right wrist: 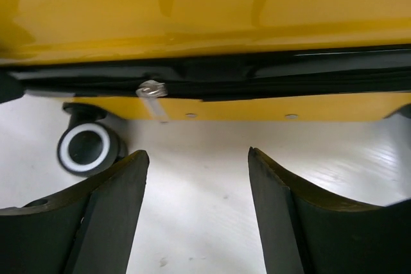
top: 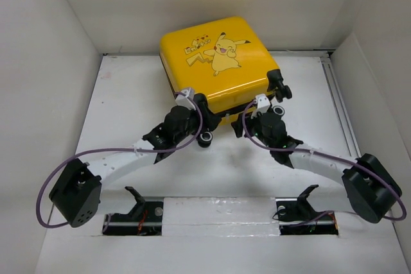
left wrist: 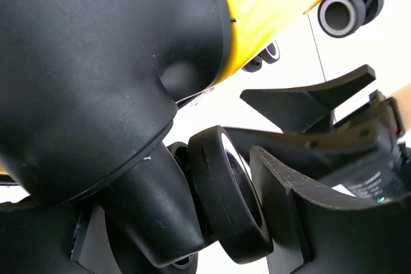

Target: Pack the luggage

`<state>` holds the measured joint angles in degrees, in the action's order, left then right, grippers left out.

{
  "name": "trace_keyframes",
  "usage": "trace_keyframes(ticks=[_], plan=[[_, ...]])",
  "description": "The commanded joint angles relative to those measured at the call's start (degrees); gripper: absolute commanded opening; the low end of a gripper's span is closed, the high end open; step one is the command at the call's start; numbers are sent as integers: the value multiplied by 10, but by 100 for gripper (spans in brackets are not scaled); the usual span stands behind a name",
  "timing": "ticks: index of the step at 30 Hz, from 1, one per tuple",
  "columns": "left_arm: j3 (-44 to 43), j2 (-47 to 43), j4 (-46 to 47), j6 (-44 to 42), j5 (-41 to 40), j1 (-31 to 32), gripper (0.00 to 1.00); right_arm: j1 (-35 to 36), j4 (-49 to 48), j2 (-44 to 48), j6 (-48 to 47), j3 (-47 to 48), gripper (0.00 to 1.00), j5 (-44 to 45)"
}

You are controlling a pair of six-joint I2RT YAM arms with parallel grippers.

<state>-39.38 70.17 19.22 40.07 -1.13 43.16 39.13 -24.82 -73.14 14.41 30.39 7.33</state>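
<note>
Yellow Pikachu luggage (top: pixel 218 56), lettering (top: pixel 196 48) illegible; right fingers (right wrist: pixel 109 216) wide apart, empty; grip of left fingers (left wrist: pixel 302 222) unclear.

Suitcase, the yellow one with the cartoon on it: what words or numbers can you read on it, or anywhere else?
Lettering beside the cartoon on the luggage lid: too blurred to read.
Tiny white print on a black part in the left wrist view: too small to read.
Right wrist view: no text at all.
</note>
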Motion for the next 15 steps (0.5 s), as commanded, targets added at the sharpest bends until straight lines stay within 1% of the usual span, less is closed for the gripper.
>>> trace_keyframes(ticks=[1,3,4,7,8,11,13,14,15], plan=[[-48,-11,95,-11,38,40,0,-35,-44,19,6,-7,69,-17],[-48,-6,95,-11,38,47,0,-52,-50,7,1,0,65,-56],[-48,-6,95,-11,38,47,0,-57,-56,7,-5,0,64,-92],[-54,0,95,-5,50,47,0,-51,-75,-16,-20,12,64,-144],[-54,0,95,-5,50,47,0,-45,-75,-22,-20,25,64,-174],[-66,0,100,-5,56,47,0,-29,-87,-34,-38,32,64,-196],[-66,6,108,-5,70,47,0,-29,-92,-47,-31,32,65,-196],[-71,6,108,-5,70,47,0,-29,-111,-47,-31,32,65,-196],[-71,11,114,-5,70,54,0,-34,-124,-54,-25,27,61,-178]])
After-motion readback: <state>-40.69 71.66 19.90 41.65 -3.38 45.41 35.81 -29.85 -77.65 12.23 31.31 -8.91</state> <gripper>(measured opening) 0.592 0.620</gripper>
